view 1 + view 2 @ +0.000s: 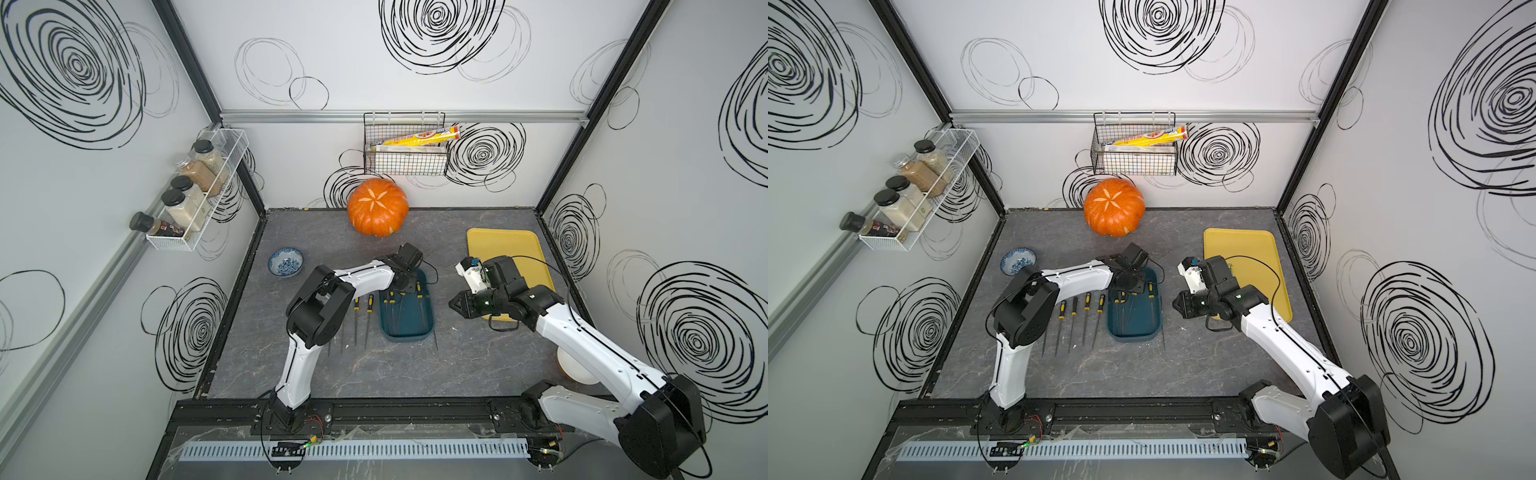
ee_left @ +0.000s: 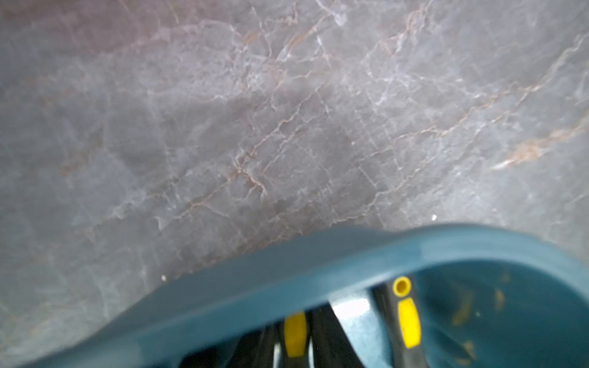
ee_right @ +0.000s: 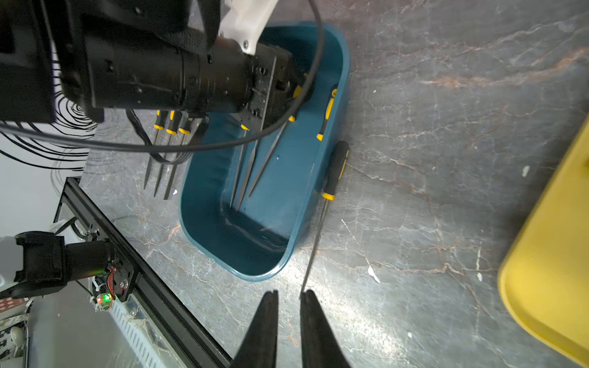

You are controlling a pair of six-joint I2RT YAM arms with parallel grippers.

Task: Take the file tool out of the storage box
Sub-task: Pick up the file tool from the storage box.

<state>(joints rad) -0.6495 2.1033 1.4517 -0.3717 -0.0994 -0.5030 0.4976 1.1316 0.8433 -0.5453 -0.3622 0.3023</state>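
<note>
You are looking into a booth of white wall panels (image 1: pixel 415 95) scribbled over with black spirals (image 1: pixel 436 25) and joined at the back corners by black frame posts (image 1: pixel 193 62). A silver aluminium rail (image 1: pixel 403 115) crosses the back wall, and from it hangs a black wire basket (image 1: pixel 407 164) holding long boxes, the top one yellow. On the left-hand wall, a white wire rack (image 1: pixel 220 187) carries black-capped spice jars (image 1: pixel 183 210). The tabletop (image 1: pixel 457 374) is dark grey with pale marble veining; the right wrist view shows a bright glare patch on it. Along the near edge you see a black extrusion bar (image 1: pixel 415 409), and in front of it a pale slotted cable duct (image 1: pixel 374 451).
</note>
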